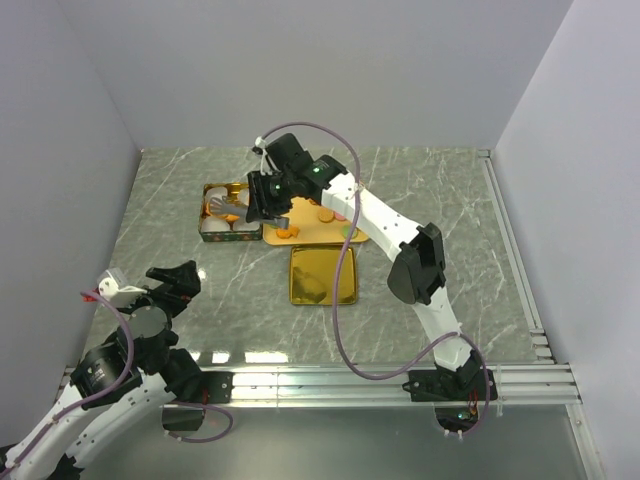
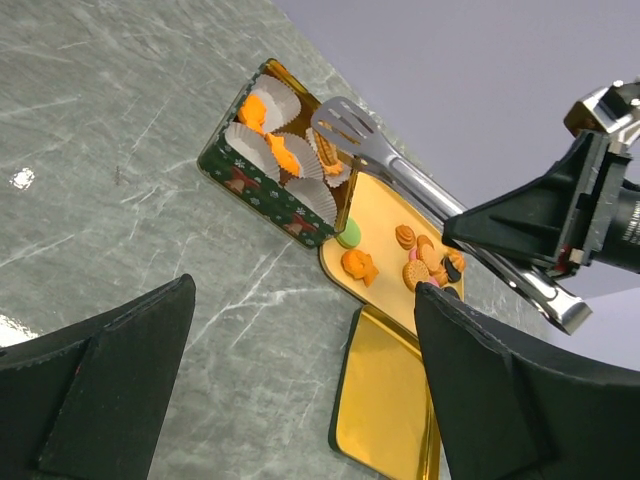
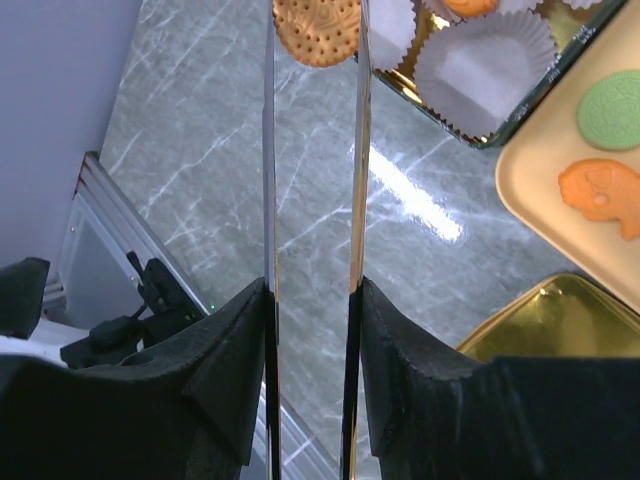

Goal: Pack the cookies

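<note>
The right gripper [image 3: 312,300] is closed on the tongs [image 3: 357,150]. Their long arms run straight forward to a round tan cookie [image 3: 316,30], held between the tips over the tin [image 2: 262,188]. An empty paper cup [image 3: 485,70] lies just beside it. The left gripper [image 2: 305,292] stands wide, well apart.

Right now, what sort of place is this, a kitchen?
Probably a robot test booth, not a kitchen: plain grey walls box in a marble-look table, two robot arms are bolted to a metal rail at its edge, and one holds tongs over a cookie tin.
</note>
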You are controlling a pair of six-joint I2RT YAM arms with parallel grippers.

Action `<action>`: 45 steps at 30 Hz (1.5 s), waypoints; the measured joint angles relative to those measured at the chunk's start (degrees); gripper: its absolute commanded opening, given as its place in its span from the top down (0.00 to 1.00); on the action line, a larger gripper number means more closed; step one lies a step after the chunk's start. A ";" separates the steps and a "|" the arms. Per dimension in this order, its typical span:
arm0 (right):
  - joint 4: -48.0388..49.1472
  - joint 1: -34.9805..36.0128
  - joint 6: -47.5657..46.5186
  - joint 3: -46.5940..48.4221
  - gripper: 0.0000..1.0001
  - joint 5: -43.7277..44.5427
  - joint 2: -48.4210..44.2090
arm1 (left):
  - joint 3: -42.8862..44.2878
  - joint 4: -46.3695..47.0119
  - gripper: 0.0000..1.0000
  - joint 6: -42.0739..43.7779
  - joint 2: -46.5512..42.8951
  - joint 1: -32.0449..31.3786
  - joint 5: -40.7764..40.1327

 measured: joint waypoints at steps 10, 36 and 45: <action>3.39 0.46 1.22 1.16 0.55 -0.17 6.25 | 0.00 -0.31 0.01 -0.59 0.26 -0.37 -0.09; 7.82 0.85 3.28 1.66 0.42 -1.07 9.18 | 0.00 -0.44 0.01 -0.74 0.24 -1.62 -0.24; 7.85 0.85 3.15 1.75 0.38 -1.05 9.29 | 0.00 -0.44 0.01 -0.74 0.24 -1.66 -0.33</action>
